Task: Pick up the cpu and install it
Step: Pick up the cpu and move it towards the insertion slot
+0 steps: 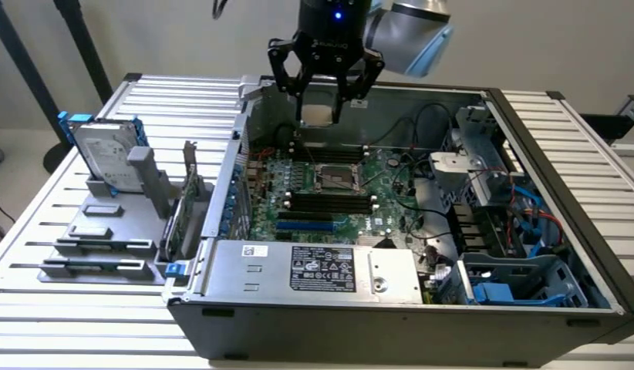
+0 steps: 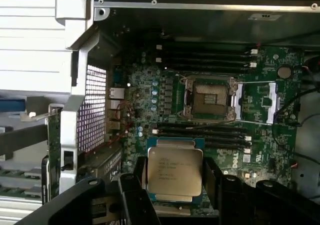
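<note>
The cpu (image 2: 175, 172), a flat square with a silver-grey printed top and green rim, is held at 2 edges between the jaws, above the open case (image 1: 399, 327). In the exterior view the empty socket (image 1: 335, 179) lies at 6 o'clock from it, with free room between.

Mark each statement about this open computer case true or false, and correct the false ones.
1. The pincer grips the cpu. True.
2. The cpu sits in the motherboard socket. False: the socket is empty, and the cpu hangs above the board.
3. The hard drive lies inside the case. False: it stands upright in a grey rack outside the case, on the exterior view's left.
4. The case is open, exposing the motherboard. True.
</note>
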Robot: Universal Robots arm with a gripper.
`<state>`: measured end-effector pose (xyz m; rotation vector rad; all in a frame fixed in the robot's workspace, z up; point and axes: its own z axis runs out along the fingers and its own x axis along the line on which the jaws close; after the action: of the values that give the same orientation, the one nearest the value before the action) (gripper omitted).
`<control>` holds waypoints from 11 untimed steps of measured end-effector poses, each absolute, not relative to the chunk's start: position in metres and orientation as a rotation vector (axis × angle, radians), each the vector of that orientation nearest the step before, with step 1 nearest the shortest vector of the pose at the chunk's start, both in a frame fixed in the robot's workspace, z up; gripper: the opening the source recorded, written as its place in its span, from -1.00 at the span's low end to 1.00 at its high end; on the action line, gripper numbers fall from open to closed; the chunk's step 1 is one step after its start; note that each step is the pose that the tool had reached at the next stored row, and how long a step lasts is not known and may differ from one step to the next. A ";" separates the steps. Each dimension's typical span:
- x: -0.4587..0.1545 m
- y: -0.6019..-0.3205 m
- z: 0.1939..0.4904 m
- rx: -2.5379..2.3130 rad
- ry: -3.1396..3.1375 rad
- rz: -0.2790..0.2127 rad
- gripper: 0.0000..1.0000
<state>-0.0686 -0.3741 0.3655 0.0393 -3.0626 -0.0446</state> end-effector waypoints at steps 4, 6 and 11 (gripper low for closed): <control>-0.053 -0.367 0.358 0.039 -3.063 -0.045 0.09; -0.046 -0.364 0.355 0.039 -3.063 -0.045 0.09; -0.029 -0.359 0.346 0.039 -3.063 -0.045 0.09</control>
<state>-0.0290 -0.3587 0.3456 0.0393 -3.0625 -0.0453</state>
